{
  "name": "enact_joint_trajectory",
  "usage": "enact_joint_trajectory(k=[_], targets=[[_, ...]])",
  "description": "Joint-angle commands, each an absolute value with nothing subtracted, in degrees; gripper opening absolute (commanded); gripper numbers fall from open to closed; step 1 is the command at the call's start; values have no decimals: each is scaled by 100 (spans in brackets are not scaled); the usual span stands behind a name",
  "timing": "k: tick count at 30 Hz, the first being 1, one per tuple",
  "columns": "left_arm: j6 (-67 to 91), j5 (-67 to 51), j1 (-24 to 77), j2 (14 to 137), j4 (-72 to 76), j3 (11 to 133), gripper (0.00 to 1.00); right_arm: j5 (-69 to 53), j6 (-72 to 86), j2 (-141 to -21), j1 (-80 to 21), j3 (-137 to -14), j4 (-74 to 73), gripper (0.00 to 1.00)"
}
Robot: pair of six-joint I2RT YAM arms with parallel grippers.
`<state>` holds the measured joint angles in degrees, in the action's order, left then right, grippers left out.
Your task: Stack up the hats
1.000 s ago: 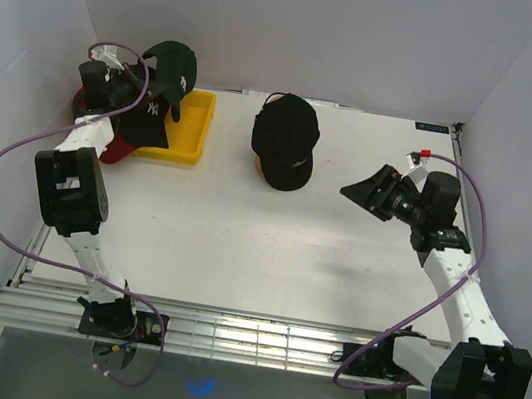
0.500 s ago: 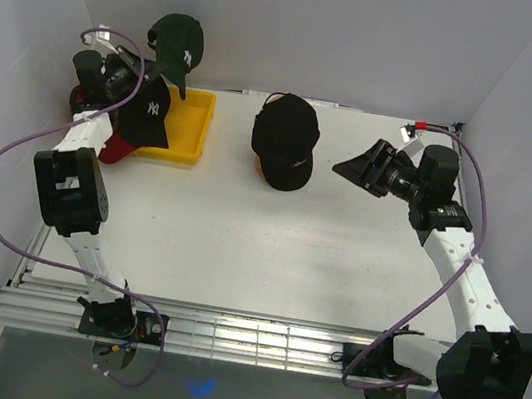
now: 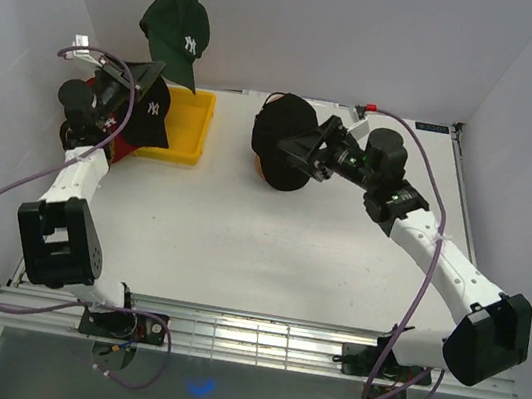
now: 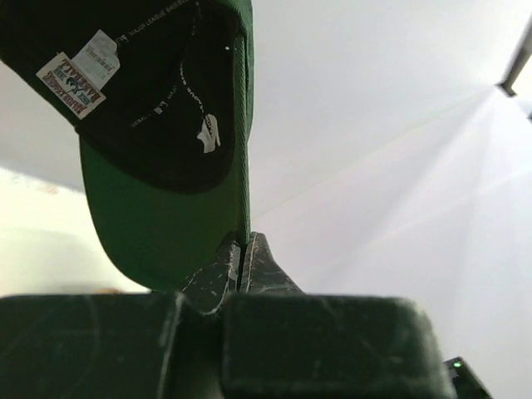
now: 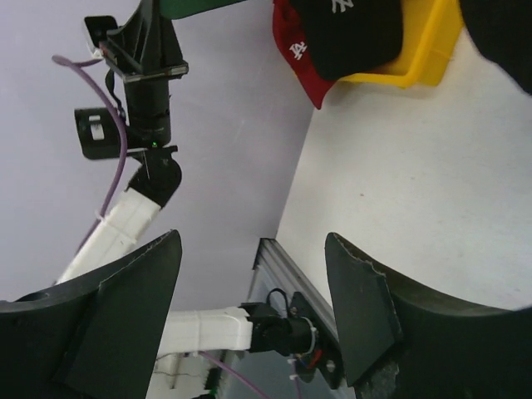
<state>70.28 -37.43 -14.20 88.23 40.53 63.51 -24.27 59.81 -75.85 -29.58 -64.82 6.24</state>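
**Dark green cap** (image 3: pixel 177 28): held high above the back-left corner, over the yellow tray (image 3: pixel 187 136). Woven fabric, rounded panelled crown, white stitched logo on the front, curved brim pointing down. Inside, from the left wrist view: black lining crossed by white-printed seam tape, a small sewn label in red, white and blue, green underside to the brim.

**Left gripper** (image 4: pixel 242 249): black, scuffed, clenched on the brim edge of the dark green cap, fingertips pressed flat against the cloth.

**Left black cap** (image 3: pixel 149 108): soft fabric, white logo, lying across the tray's left end.

**Red cap** (image 3: pixel 117 148): same cut, small white logo, partly under the left black cap, sticking out at the tray's near-left corner.

**Centre black cap** (image 3: pixel 278 136): domed crown, matte cloth, brim toward the arms, resting at the back middle of the white table (image 3: pixel 238 246).

**Right gripper** (image 3: pixel 288 155): jaws spread wide, nothing between them, hanging at the right side of the centre black cap. Contact with the cloth not discernible.

**Tray**: glossy moulded plastic, rectangular, low-walled.
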Motion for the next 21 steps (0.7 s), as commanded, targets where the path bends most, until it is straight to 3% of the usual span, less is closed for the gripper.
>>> enact_joint_trajectory(k=[1, 11, 21], targets=[[7462, -3464, -1205, 7712, 4843, 5795, 0, -1497, 7021, -7734, -3506, -6706, 1493, 76], [8007, -3199, -563, 5917, 4983, 4229, 0, -352, 8542, -8516, -4604, -6619, 3119, 77], [8165, -3059, -132, 5441, 5124, 3806, 0, 703, 9298, -8806, -5115, -6539, 4171, 84]])
